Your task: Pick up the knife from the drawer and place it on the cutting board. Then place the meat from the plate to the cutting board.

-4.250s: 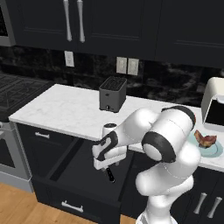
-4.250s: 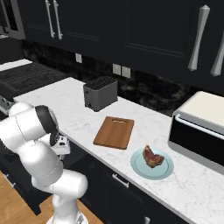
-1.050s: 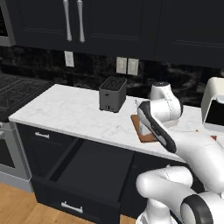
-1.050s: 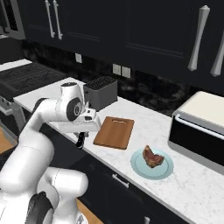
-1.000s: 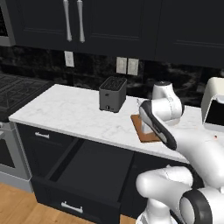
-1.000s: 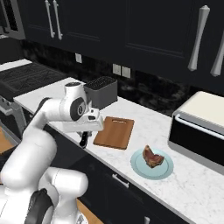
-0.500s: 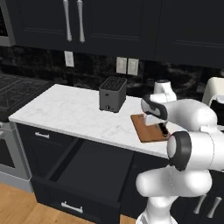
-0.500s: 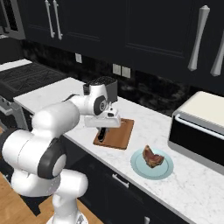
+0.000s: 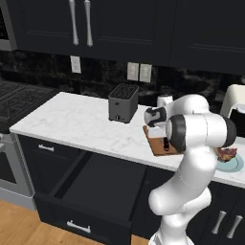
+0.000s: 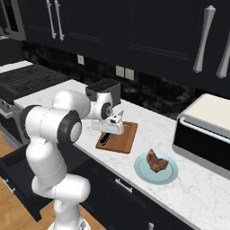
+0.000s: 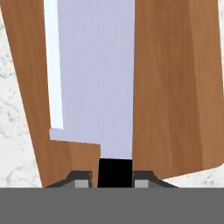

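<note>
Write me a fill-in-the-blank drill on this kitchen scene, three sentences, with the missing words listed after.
1. The gripper holds the knife by its black handle over the ____.
2. The meat lies on the pale blue ____.
3. Below the counter, the wide black drawer stands ____.

Missing words: cutting board; plate; open

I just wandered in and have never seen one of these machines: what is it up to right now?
The white arm's gripper is shut on the black handle of the knife, holding the blade low over the cutting board on the counter. The drawer below hangs open. The meat sits on the plate, not yet moved.
</note>
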